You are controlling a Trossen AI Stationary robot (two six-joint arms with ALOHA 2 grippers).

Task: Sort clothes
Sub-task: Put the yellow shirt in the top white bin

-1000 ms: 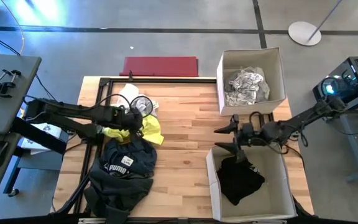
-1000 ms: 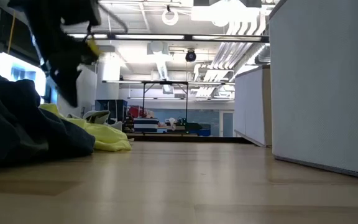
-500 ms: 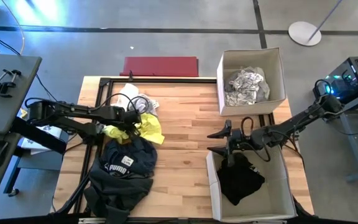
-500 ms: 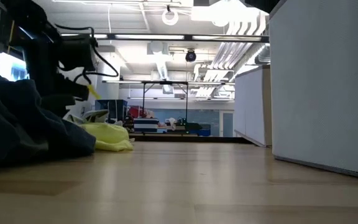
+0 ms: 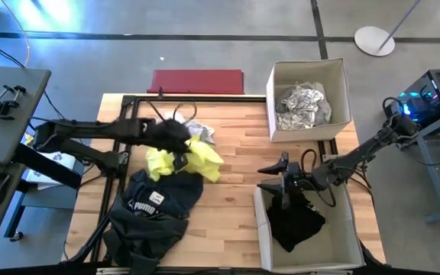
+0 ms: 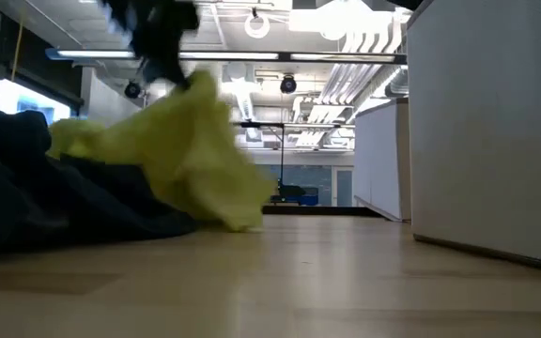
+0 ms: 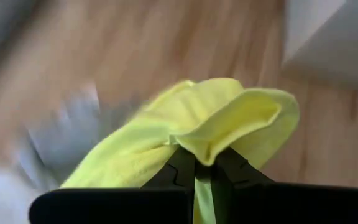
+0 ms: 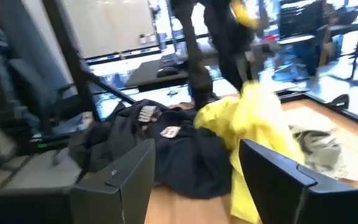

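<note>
We count two white cardboard boxes on the table: the far box [image 5: 309, 99] holds one crumpled grey-white patterned garment [image 5: 302, 105], the near box [image 5: 308, 229] holds one black garment [image 5: 295, 221]. On the left half of the wooden table [image 5: 235, 191] lie three more clothes: one neon yellow garment [image 5: 186, 160], one dark garment with a white Puma logo [image 5: 153, 210], and one pale grey-white piece [image 5: 198, 131] just beyond the yellow one. One flat red mat [image 5: 197, 81] sits off the table's far edge.

The left gripper [image 7: 202, 168] has its fingers pinched tight on a fold of the neon yellow garment, which hangs from it, soft and bunched, its lower end draped over the dark garment and touching the table in the low view [image 6: 181, 150].

The right gripper [image 5: 283, 174] hovers over the near box's far-left corner, its fingers [image 8: 289, 180] spread wide and holding nothing
</note>
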